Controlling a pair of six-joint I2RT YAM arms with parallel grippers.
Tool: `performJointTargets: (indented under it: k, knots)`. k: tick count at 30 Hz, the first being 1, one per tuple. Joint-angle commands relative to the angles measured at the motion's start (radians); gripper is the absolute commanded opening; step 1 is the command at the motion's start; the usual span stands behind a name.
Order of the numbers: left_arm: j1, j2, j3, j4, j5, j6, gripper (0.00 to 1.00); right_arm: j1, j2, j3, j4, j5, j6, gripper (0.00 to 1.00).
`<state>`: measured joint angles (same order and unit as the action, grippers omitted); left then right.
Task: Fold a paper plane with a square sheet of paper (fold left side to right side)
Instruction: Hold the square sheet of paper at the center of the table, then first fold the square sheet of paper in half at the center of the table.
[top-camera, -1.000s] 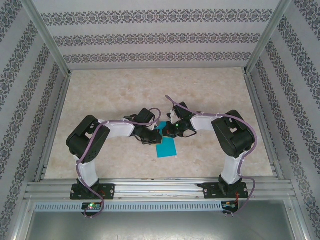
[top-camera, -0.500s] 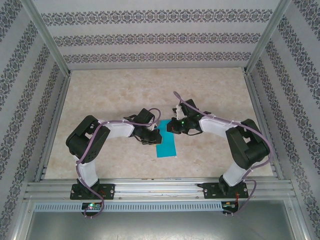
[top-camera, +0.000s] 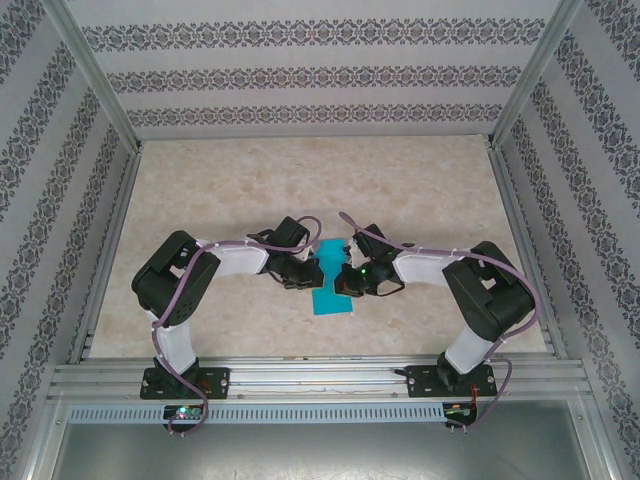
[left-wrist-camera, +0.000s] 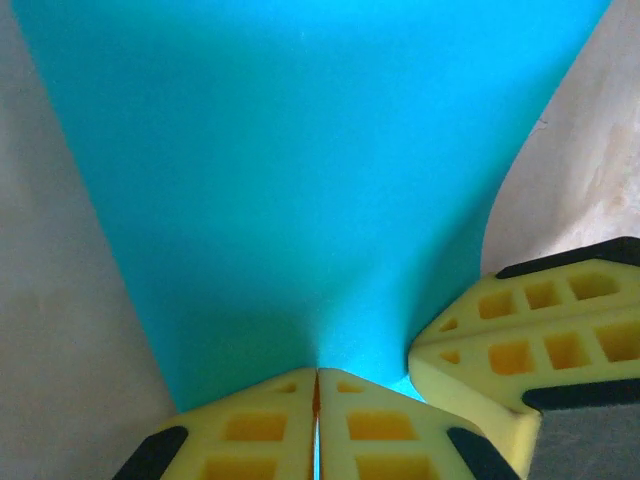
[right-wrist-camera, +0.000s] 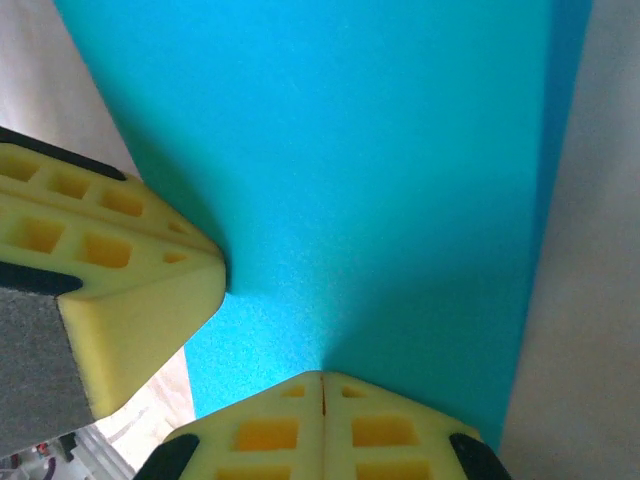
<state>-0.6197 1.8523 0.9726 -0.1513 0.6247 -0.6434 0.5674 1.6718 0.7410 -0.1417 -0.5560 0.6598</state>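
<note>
Right arm has moved: elbow swung outward, and the right gripper (right-wrist-camera: 322, 385) has come back toward me onto the paper (top-camera: 331, 300). Left arm hasn't budged. More teal shows between the two wrists than a second ago.

Paper lies on the table (top-camera: 300, 180), near the middle, between the grippers. From above I see a tall narrow rectangle, not a square, so I read the left-to-right fold as in, or being pressed in.

Left gripper (left-wrist-camera: 317, 385): jaws closed, with a thin teal sliver in the seam, so I take it as nipping the paper. Right gripper: closed, most likely with paper between the fingers, tip resting on the paper just beside the left one's.

Status as I judge it: first fold about done, crease probably being firmed. No nose, no wings, nothing dart-shaped yet. Most of the plane is left.
</note>
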Motion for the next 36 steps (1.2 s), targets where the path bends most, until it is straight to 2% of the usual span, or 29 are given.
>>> performJointTargets:
  k: [1,10,19,36]
  knots:
    - [0.006,-0.019,0.035,-0.046,-0.01,-0.004,0.1,0.008,0.027,-0.021,-0.046,0.075,-0.001,0.0]
    - [0.046,0.012,0.078,0.016,0.006,0.014,0.1,0.007,0.058,-0.022,-0.091,0.135,-0.028,0.0]
    - [0.064,0.059,0.037,0.094,-0.008,-0.002,0.1,0.006,0.074,-0.008,-0.126,0.158,-0.049,0.0]
    - [0.109,0.081,-0.01,0.147,-0.098,-0.006,0.11,0.003,0.095,0.007,-0.191,0.21,-0.089,0.0]
